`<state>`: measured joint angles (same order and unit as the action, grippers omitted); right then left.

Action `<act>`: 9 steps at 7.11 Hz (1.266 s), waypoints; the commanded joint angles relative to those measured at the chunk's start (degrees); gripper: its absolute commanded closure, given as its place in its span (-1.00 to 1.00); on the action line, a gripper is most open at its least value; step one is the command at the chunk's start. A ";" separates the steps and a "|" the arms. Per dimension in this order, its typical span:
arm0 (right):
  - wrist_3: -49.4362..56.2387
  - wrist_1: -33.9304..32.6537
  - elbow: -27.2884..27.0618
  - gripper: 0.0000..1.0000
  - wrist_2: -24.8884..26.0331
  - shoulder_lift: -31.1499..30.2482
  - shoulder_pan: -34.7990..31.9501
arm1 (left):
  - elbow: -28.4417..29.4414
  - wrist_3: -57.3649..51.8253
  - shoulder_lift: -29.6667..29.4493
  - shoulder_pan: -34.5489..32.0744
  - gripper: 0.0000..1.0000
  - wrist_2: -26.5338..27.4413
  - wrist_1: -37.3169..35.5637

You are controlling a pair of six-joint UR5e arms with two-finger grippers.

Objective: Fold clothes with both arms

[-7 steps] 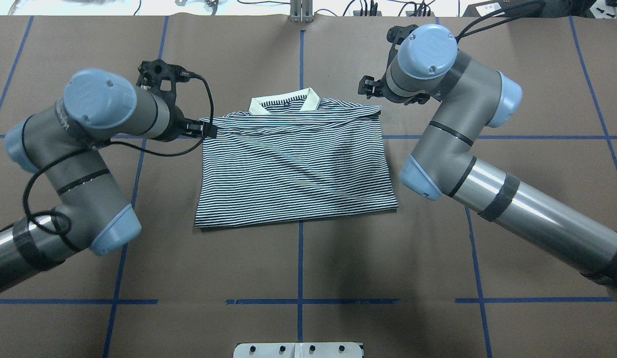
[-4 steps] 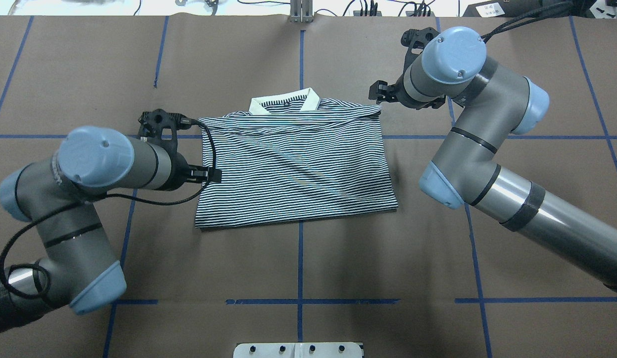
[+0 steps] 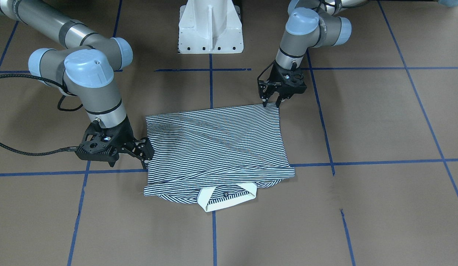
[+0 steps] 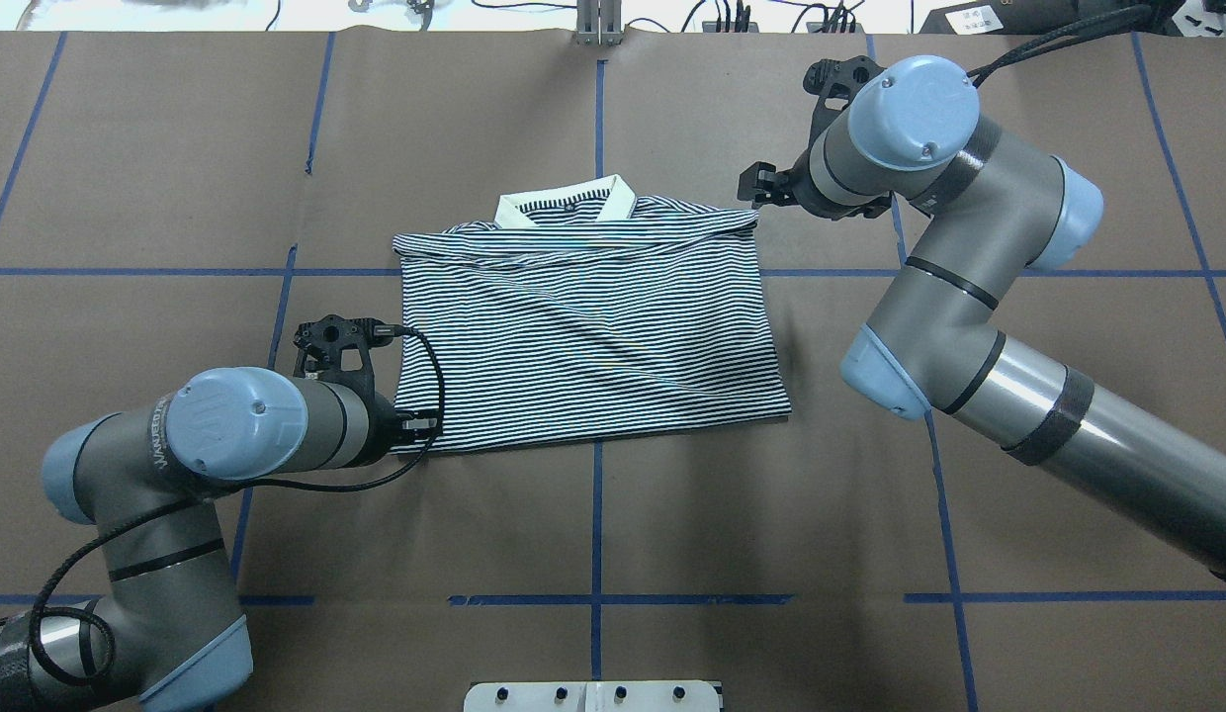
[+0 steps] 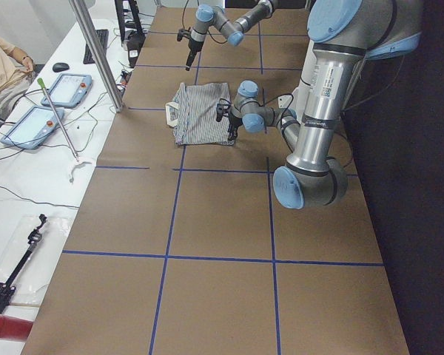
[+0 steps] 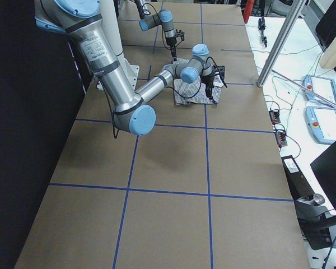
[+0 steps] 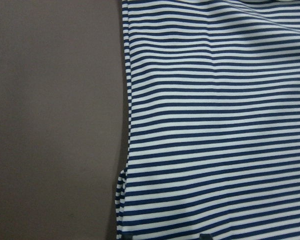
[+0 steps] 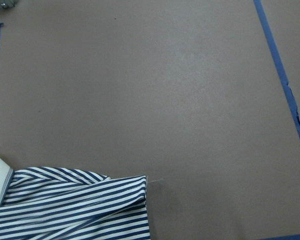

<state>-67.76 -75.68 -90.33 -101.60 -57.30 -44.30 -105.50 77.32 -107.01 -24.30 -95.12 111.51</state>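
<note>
The striped polo shirt (image 4: 588,326) lies folded into a rough rectangle on the brown table, its cream collar (image 4: 566,203) on the far side. My left gripper (image 4: 423,425) is open and hangs low at the shirt's near left hem corner; in the front view its fingers (image 3: 272,103) straddle that corner. The left wrist view shows the shirt's striped edge (image 7: 215,125) against bare table. My right gripper (image 4: 754,188) is open just outside the far right shoulder corner, holding nothing. The right wrist view shows that shirt corner (image 8: 75,210).
The white pedestal base (image 3: 210,29) stands at the robot's side of the table. Blue tape lines (image 4: 596,514) grid the brown surface. A side bench with tablets (image 5: 37,122), cables, a metal post (image 5: 96,52) and a seated person (image 5: 0,66) runs along the far edge.
My left arm has swept from the shirt's far left shoulder corner back along its left edge to the near hem corner. The right arm has drifted slightly rightward. The shirt has not moved.
</note>
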 commanded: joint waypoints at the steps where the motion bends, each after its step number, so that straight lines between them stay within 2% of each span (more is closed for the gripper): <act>1: 0.00 0.00 -0.02 -1.00 0.09 0.00 0.00 | 1.08 -0.24 0.05 0.04 -0.09 0.02 -0.07; 7: 0.00 0.00 0.24 -1.00 0.26 -0.09 0.00 | 1.70 -0.51 -0.04 0.48 -0.11 0.02 -0.15; 8: 0.00 0.00 0.33 -1.00 0.26 -0.09 0.00 | 1.70 -0.33 -0.04 1.18 -0.03 0.11 -0.07; 9: 0.00 0.00 0.33 -1.00 0.26 -0.09 0.00 | 1.70 -0.24 -0.04 1.53 0.31 0.11 -0.07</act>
<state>-67.76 -75.67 -90.05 -101.35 -57.39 -44.30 -103.80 76.96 -107.04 -23.31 -95.04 111.42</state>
